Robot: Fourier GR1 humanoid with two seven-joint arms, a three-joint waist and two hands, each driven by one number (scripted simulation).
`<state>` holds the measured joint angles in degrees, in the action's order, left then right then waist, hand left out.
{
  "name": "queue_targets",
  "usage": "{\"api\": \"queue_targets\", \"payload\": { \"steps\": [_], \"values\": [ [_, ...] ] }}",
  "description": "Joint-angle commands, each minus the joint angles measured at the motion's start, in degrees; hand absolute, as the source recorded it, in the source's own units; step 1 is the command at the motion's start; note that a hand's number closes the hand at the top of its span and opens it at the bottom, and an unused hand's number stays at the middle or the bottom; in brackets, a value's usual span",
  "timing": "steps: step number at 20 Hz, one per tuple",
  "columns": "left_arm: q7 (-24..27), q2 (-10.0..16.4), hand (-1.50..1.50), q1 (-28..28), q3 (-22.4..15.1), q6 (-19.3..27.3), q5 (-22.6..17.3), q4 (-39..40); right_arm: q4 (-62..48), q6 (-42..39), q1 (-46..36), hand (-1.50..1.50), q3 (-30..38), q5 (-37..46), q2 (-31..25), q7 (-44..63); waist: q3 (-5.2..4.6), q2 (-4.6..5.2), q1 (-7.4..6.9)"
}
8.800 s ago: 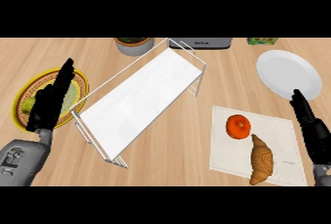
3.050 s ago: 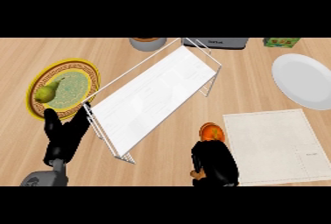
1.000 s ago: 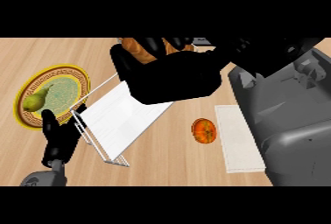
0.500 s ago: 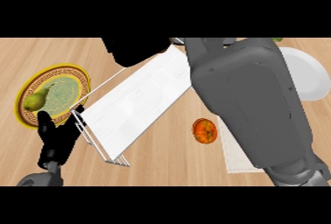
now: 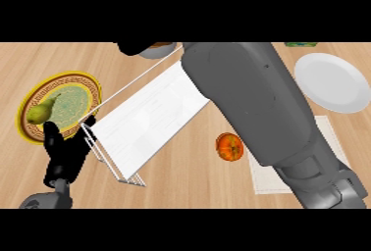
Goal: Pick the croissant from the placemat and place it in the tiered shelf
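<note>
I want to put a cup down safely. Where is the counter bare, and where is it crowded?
Bare wood lies between the shelf and the orange fruit, and beyond the patterned plate at the view's top left. The right forearm crowds the shelf's far end.

The worktop (image 5: 181, 171) is matt, pale-grained wood. The tiered shelf (image 5: 148, 122) has thin white wire and a smooth white panel. The white plate (image 5: 330, 81) looks smooth.

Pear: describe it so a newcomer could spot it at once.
Left of the white wire shelf lies a round plate with a gold patterned rim. The pear rests on its left side: green-yellow, unlike the orange round fruit right of the shelf.
</note>
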<state>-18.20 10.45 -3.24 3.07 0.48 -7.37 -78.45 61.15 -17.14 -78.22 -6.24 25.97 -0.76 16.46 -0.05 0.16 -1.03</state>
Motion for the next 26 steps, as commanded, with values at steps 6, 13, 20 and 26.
{"api": "queue_targets", "payload": {
  "steps": [6, 13, 20, 26],
  "values": [
    [2.33, -1.02, 0.00, -1.54, 0.26, -0.36, 0.98, 4.34, -10.76, 3.59, -5.17, 1.50, 0.52, -0.33, 0.72, -6.64, -0.03, 0.11, 0.08],
    [2.93, -1.85, 0.00, -0.80, 0.43, 0.90, 1.86, 3.53, -8.74, 2.87, -2.21, 1.50, -3.01, 4.66, -0.49, -10.49, 0.00, -0.05, 0.62],
    [4.07, 0.61, 0.00, 1.56, 1.85, -2.63, 0.20, 2.66, -9.65, 8.06, -3.46, -1.50, 8.24, -8.76, 0.75, -1.95, 0.02, -0.21, 0.17],
    [3.47, -1.49, 0.00, -2.37, 1.21, -0.93, 1.04, 5.46, -12.38, 9.41, -5.73, -1.50, 12.60, -18.93, 0.76, -0.74, -0.01, 0.04, 0.24]
  ]
}}
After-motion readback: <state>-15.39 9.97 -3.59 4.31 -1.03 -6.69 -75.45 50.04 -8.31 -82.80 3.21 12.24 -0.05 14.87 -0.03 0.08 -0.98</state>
